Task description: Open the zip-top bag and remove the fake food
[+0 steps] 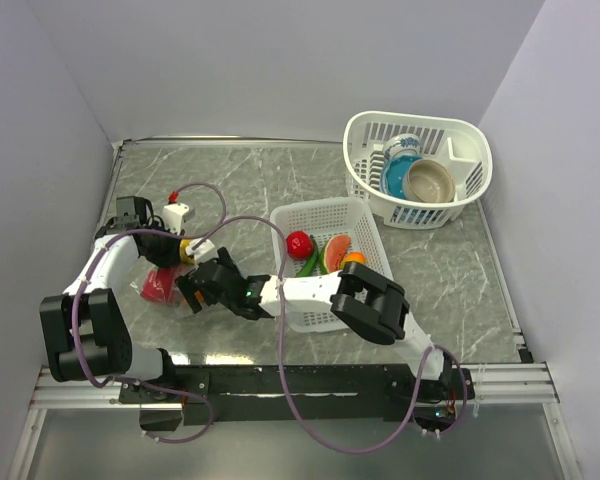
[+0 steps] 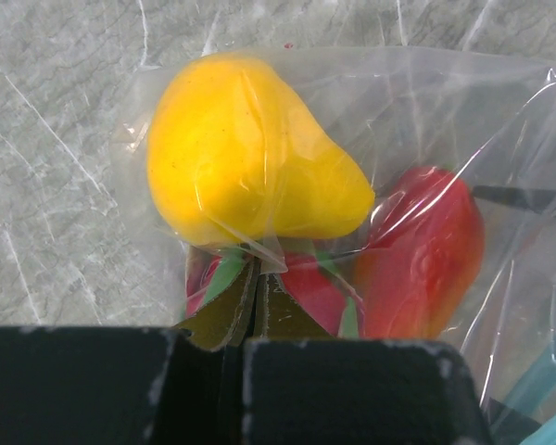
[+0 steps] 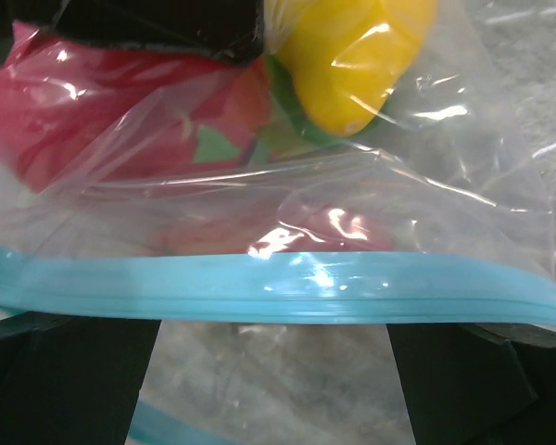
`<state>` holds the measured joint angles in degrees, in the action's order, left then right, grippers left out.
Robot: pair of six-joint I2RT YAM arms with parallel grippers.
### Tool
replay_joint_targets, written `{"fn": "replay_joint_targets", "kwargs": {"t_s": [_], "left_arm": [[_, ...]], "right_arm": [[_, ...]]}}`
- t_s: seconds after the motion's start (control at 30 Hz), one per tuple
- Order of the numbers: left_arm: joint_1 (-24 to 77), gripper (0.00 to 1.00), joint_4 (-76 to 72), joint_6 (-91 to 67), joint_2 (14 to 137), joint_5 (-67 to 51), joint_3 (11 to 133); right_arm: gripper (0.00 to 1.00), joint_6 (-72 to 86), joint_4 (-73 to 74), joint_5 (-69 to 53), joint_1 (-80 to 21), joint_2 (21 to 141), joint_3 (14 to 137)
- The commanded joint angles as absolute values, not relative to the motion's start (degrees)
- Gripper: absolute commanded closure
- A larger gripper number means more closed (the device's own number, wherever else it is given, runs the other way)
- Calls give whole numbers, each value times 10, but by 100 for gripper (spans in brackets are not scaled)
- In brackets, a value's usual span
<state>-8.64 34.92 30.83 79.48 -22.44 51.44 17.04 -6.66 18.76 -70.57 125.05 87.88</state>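
Note:
The clear zip-top bag lies at the left of the table, between both grippers. In the left wrist view it holds fake food: a yellow fruit and a red piece. My left gripper is shut, pinching the bag's film at the end away from the zip. In the right wrist view the teal zip strip runs across in front of my right gripper, whose fingers stand wide apart. A second strip edge shows lower, apart from the first. In the top view my right gripper touches the bag.
A white slotted basket right of the bag holds a red tomato, a watermelon slice, an orange piece and a green piece. A second white basket at the back right holds blue and tan bowls. Walls close in the left and right sides.

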Motion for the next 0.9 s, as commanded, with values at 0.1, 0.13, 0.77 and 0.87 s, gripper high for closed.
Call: {"fn": "replay_joint_targets", "kwargs": {"t_s": [0.1, 0.13, 0.77, 0.87], "left_arm": [[-86, 99, 390, 312, 797, -240, 522], [-86, 99, 391, 312, 796, -239, 522], [-85, 99, 382, 311, 800, -236, 511], [-84, 99, 379, 309, 802, -238, 508]], "right_arm": [[0, 90, -145, 229, -709, 1272, 883], [0, 85, -133, 222, -709, 1287, 902], [0, 187, 46, 250, -712, 1241, 847], [0, 185, 55, 266, -715, 1222, 832]]}}
